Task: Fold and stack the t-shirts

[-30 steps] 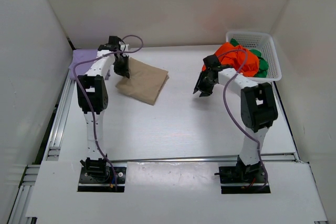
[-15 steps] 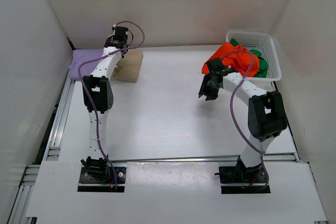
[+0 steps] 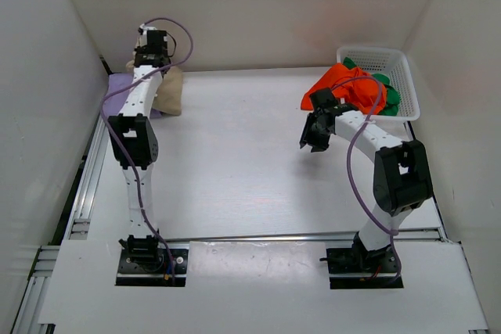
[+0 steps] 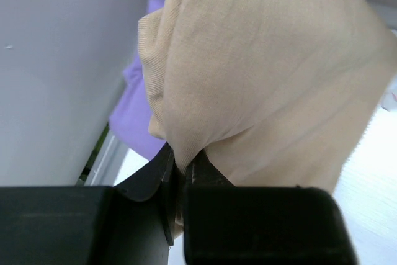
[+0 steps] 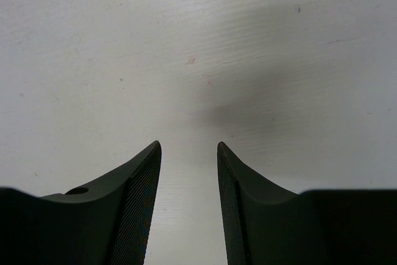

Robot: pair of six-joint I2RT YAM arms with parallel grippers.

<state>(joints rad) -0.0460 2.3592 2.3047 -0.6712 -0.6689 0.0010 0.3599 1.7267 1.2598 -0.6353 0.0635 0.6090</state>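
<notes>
The beige t-shirt [image 3: 169, 91] hangs at upper left over the lavender t-shirt [image 3: 116, 84] — left jaws clenched on its edge, apparently to stack it. Orange-red t-shirt [image 3: 348, 84] and green t-shirt [image 3: 389, 97] wait in the basket [image 3: 401, 56] — right jaws released above the worktop [image 3: 250, 162].

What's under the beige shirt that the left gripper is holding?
A purple shirt lies below the beige shirt, which the left gripper pinches. Only its edge shows; the beige cloth hides the rest.
</notes>
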